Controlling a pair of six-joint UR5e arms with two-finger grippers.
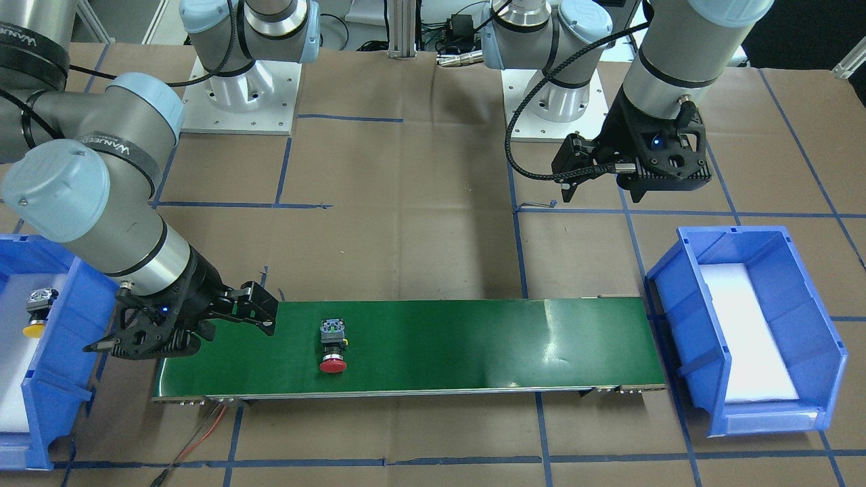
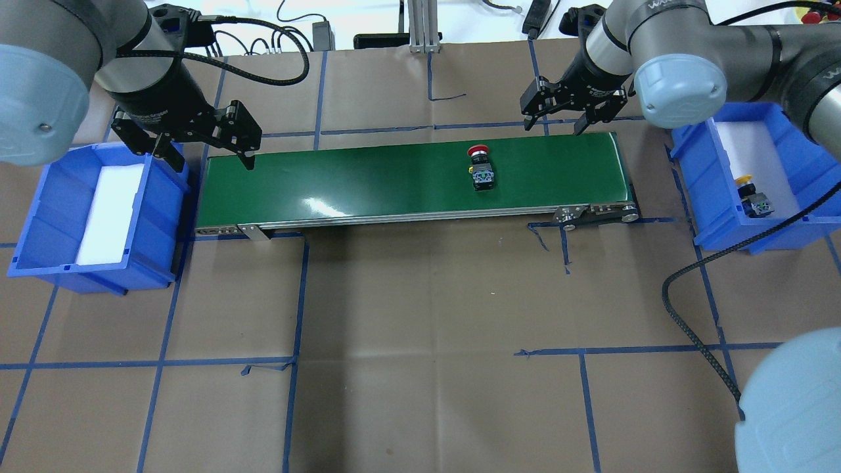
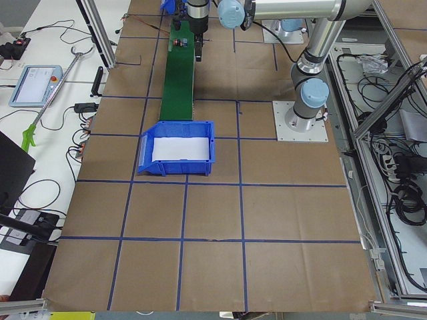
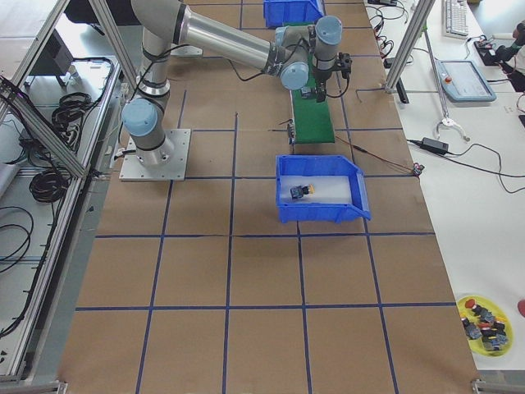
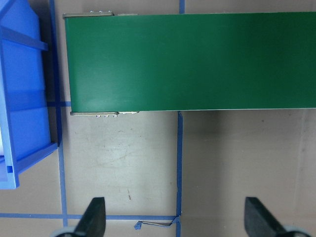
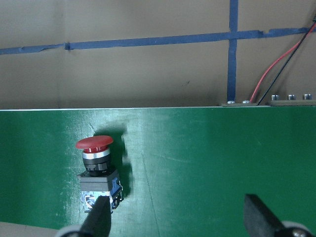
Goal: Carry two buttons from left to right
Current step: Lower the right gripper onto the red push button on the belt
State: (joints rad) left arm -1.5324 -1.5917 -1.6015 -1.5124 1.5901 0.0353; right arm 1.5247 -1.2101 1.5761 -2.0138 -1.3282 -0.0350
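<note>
Currently, overhead: the red button [image 2: 481, 168] lies on its side on the green belt [image 2: 368, 184], toward my right end, where I judge it is meant for pickup. The yellow button [image 2: 751, 197] sits in the right bin [image 2: 693, 177]; the left bin [image 2: 36, 223] shows only foam. My right gripper [image 2: 555, 126] hangs spread wide over the belt's far edge; my left gripper [image 2: 211, 161] is spread wide at the belt's left end, likely parked. Right wrist: my finger [image 6: 98, 217] hides part of the button's base. Side views: too small to read.
</note>
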